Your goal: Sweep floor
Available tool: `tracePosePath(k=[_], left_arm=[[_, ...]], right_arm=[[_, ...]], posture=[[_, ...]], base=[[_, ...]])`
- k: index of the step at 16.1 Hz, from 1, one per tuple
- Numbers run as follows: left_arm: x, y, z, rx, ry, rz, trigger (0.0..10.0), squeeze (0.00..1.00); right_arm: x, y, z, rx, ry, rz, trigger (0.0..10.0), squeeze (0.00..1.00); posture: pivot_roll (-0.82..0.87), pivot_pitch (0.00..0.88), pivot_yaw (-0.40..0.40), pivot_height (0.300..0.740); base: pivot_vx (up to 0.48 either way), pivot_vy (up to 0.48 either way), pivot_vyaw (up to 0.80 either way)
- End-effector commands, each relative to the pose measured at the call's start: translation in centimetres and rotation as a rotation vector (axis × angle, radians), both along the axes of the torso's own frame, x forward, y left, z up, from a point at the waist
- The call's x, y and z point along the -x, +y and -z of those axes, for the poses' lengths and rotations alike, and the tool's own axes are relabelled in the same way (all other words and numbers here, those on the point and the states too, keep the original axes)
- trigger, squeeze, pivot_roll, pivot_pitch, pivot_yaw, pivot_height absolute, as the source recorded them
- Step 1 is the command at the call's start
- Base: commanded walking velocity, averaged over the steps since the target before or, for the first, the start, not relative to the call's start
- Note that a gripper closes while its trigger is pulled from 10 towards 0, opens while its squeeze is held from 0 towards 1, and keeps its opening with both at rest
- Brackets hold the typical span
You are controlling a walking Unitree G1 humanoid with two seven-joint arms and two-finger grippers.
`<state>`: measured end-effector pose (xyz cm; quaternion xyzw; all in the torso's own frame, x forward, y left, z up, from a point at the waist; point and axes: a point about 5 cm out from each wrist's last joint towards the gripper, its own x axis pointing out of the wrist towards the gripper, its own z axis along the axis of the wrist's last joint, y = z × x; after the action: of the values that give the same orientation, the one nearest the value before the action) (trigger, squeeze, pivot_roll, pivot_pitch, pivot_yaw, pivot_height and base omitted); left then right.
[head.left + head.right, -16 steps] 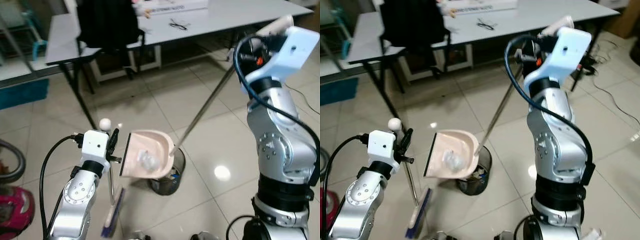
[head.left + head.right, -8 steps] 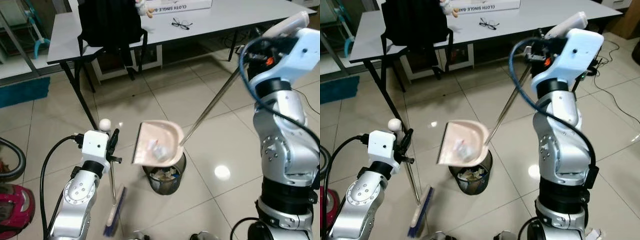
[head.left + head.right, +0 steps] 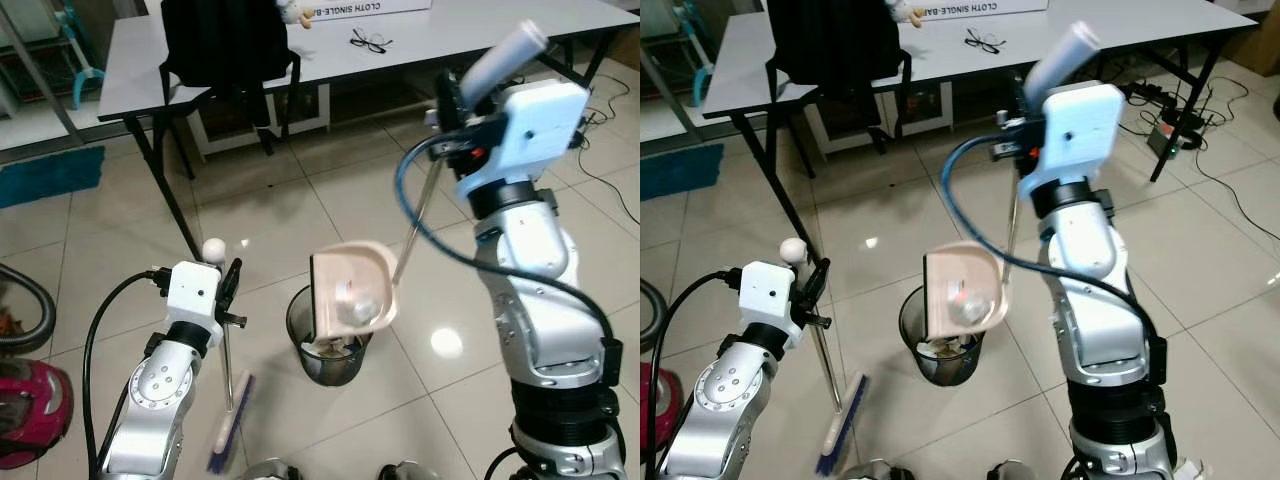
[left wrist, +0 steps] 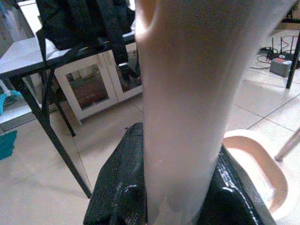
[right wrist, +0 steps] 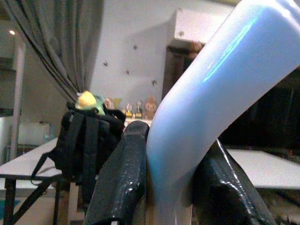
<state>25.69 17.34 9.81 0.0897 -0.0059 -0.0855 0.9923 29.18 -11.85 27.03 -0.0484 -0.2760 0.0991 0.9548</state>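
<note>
dustpan (image 3: 352,298) tilted over bin (image 3: 325,352) rim (debris inside) | broom (image 3: 230,400) beside

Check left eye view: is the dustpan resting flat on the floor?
No, the dustpan is held tipped up in the air over the bin, its long handle in the right gripper.

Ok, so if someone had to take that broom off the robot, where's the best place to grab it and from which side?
Grip the broom on its bare thin shaft, below the left gripper and above the bristle head on the floor. Come from the robot's left, away from the bin and the dustpan tilted over it. The shaft stands nearly upright, so a sideways wrap should hold it.
</note>
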Motion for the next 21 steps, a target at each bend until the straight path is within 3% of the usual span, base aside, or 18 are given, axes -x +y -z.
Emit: tracePosePath(k=[1,4,5,6,11,21], left_arm=[[-0.2,0.0,-0.2,-0.018,-0.012,0.005,10.0,0.0],[-0.2,-0.1,-0.2,-0.022,-0.013,0.009,10.0,0.0],[-0.2,-0.1,-0.2,-0.024,-0.013,0.011,10.0,0.0],[-0.2,-0.1,-0.1,-0.026,-0.012,0.012,10.0,0.0],[-0.1,-0.1,-0.1,-0.031,-0.01,0.013,10.0,0.0],[-0.2,-0.3,0.0,-0.033,-0.009,0.022,10.0,0.0]], right_arm=[[1.1,0.8,-1.1,0.0,-0.105,-0.037,10.0,0.0],[2.0,2.3,-0.8,0.047,-0.157,-0.088,10.0,0.0],[2.3,3.1,-0.4,0.096,-0.173,-0.125,10.0,0.0],[2.8,4.1,0.2,0.207,-0.2,-0.159,10.0,0.0],[4.1,5.7,1.2,0.296,-0.262,-0.229,10.0,0.0],[5.0,6.7,1.8,0.312,-0.291,-0.321,10.0,0.0]], posture=[[-0.01,0.046,0.077,0.74],[-0.01,0.05,0.076,0.74],[0.0,0.054,0.076,0.74],[-0.01,0.056,0.077,0.74],[-0.01,0.064,0.075,0.74],[-0.01,0.066,0.073,0.74]], base=[[0.0,0.0,0.0],[0.0,0.0,0.0],[0.0,0.0,0.0],[0.0,0.0,0.0],[0.0,0.0,0.0],[0.0,0.0,0.0]])
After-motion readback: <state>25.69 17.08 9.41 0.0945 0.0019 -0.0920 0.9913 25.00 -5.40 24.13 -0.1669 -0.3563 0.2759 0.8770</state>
